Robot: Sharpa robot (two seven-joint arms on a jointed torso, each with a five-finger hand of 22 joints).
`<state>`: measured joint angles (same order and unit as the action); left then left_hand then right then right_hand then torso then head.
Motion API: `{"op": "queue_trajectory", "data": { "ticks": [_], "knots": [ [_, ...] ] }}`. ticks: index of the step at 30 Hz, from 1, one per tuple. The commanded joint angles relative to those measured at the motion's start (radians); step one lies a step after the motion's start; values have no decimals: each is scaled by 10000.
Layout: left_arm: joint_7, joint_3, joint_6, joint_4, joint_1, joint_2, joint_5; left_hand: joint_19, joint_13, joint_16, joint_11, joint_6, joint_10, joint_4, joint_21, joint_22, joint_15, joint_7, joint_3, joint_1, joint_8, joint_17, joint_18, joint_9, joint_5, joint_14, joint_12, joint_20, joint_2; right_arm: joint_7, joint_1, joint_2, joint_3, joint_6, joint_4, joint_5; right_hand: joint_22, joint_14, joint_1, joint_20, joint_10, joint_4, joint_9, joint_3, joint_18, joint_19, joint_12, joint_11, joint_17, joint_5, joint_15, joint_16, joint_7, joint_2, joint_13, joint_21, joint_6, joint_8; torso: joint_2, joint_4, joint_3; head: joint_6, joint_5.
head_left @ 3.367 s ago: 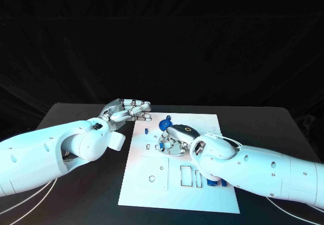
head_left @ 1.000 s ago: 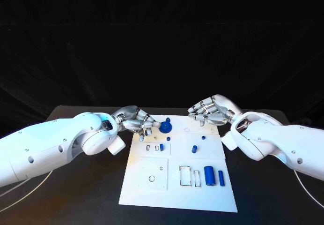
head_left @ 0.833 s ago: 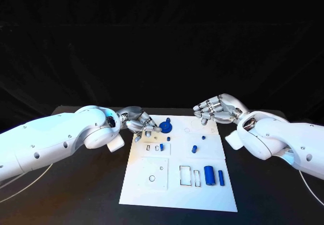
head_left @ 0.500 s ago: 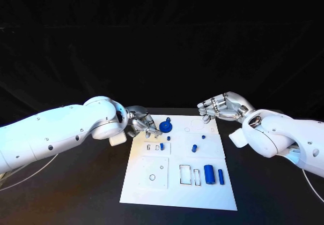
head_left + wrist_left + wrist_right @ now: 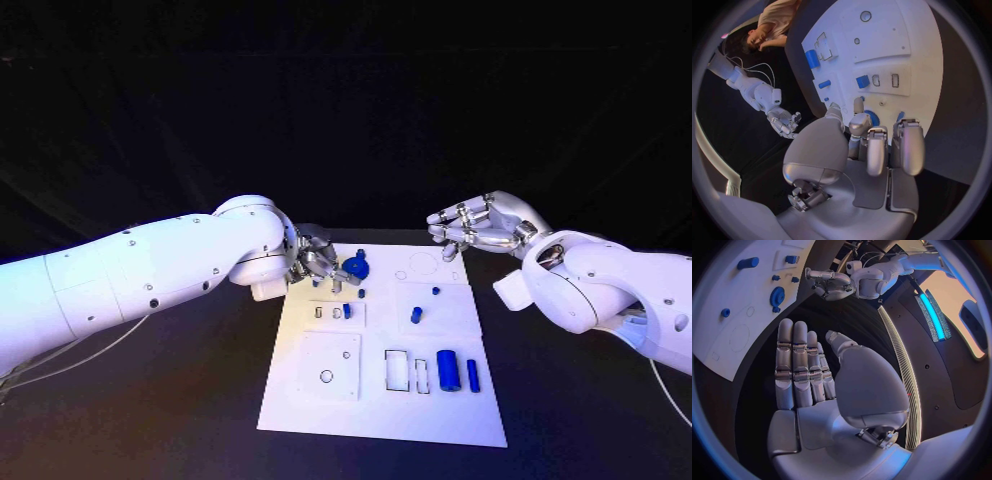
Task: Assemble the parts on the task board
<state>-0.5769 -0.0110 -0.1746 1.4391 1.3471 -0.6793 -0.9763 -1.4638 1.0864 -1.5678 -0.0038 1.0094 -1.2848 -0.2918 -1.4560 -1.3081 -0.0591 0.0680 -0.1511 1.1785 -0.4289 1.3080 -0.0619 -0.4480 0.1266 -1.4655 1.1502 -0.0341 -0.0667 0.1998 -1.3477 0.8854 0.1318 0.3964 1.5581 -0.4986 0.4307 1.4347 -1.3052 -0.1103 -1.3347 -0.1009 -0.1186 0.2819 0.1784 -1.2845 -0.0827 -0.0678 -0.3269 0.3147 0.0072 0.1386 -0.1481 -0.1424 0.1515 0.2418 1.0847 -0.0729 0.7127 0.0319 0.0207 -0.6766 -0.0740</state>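
Fingers of the left hand (image 5: 317, 266) curl together at the task board's (image 5: 378, 420) ten o'clock corner, tips beside the blue gear (image 5: 353, 267); whether they pinch anything I cannot tell. Right hand (image 5: 483, 225) hovers off the one o'clock corner, fingers apart, holding nothing. A careless sweep could knock the gear loose (it sits very close). Beside the board recesses near five o'clock lie a blue cylinder (image 5: 447, 370) and bar (image 5: 472, 375).
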Motion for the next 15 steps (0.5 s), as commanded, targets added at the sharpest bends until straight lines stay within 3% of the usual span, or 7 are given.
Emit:
{"op": "queue_trajectory", "data": {
  "ticks": [1, 5, 15],
  "knots": [
    [-779, -17, -442, -154, 23, 192, -516, -186, -1, -30, 8, -105, -29, -10, -55, -272, -57, 2, -125, -136, -78, 2628, 165, -106, 14, -1053, 9, 54, -9, 103, -2, -5, -1, 171, 19, -84, -5, 2, 134, -4, -2, -11, 13, -74, 27, -65, -28, -41, -36, 79, 21, 53, -7, 0, 22, 33, -6, -47, 27, -23, -9, -51, 64],
    [-910, -51, -662, -328, 28, 435, -877, -179, 13, -30, 8, -138, -16, -11, -65, -284, -56, 0, -231, -234, -130, 2628, 165, -202, 13, -1053, 14, 51, -8, 83, -2, -8, -1, 208, 30, -150, -13, -34, 166, -9, 28, -20, 17, -119, 22, -45, -20, -51, -75, 147, 32, 51, -17, -2, 45, 26, -36, -46, 36, -34, -20, -118, 49],
    [-952, -169, -799, -698, -11, 798, -1349, -168, -112, -30, 6, -153, 66, -11, -60, -270, -56, -3, -273, -280, -156, 2628, 161, -252, 16, -1053, -98, 51, -31, 46, -3, -3, -1, 289, 80, -257, -39, -155, 109, -26, 136, 52, 28, -173, 12, 30, 22, -83, -152, 237, 62, 25, -47, -22, 80, -4, -110, -40, 78, -55, -29, -119, 83]
  ]
}}
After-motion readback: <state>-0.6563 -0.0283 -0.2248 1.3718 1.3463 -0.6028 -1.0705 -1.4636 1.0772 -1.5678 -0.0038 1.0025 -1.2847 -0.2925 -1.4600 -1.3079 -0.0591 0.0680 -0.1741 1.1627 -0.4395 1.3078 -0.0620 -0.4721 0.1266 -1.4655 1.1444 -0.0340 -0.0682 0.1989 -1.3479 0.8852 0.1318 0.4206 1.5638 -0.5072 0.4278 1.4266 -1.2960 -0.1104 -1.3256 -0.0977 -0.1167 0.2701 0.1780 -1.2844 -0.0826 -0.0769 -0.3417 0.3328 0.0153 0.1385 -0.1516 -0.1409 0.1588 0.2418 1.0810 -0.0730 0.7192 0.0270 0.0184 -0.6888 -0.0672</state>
